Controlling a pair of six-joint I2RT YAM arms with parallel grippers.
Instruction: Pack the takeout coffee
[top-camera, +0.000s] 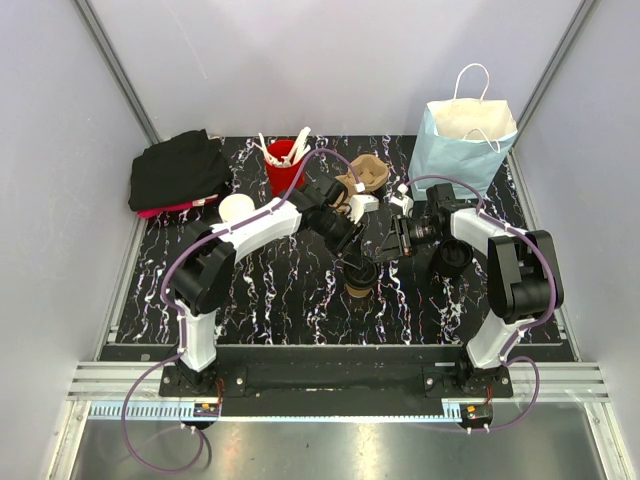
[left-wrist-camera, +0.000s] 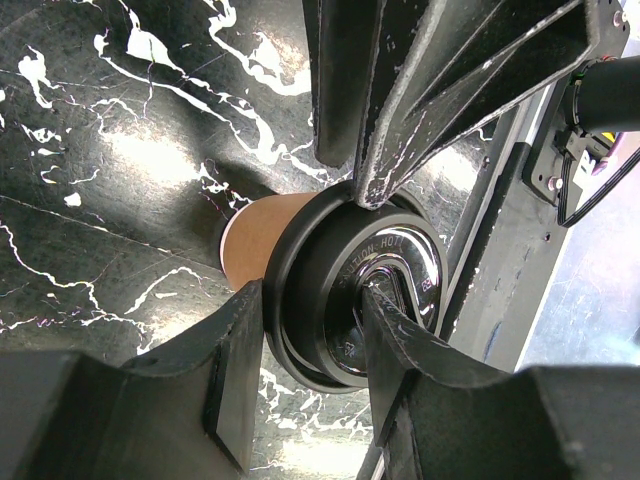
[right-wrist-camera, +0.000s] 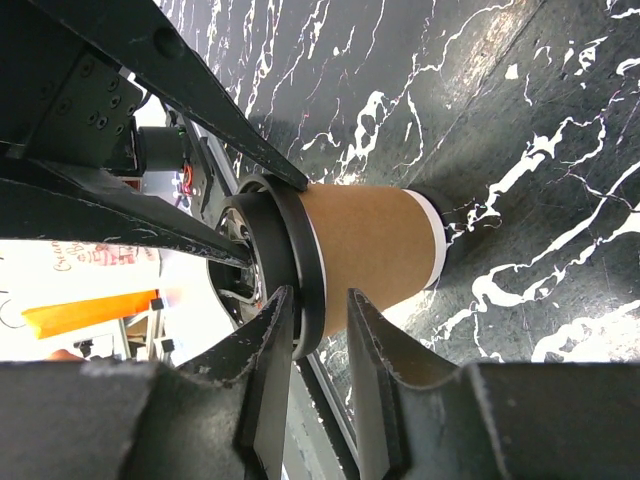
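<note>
Together, left fingers (left-wrist-camera: 235, 385) and right fingers (right-wrist-camera: 262, 385) part-open astride takeout coffee (right-wrist-camera: 370, 250), grip unclear; carrier (top-camera: 368, 174) behind.

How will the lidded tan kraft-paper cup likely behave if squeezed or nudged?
The tan kraft-paper cup has a paper wall, so it probably dents under pressure. It tapers to a narrower base, so a high push may tip it. Its black plastic lid likely stiffens the rim.

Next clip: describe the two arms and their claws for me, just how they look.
Both arms alternate white links with chunky black joint housings; the left arm and right arm each carry a looping purple cable. The left claw and right claw have flat black fingers, scuffed with pale scratches. No readable markings show on them.
</note>
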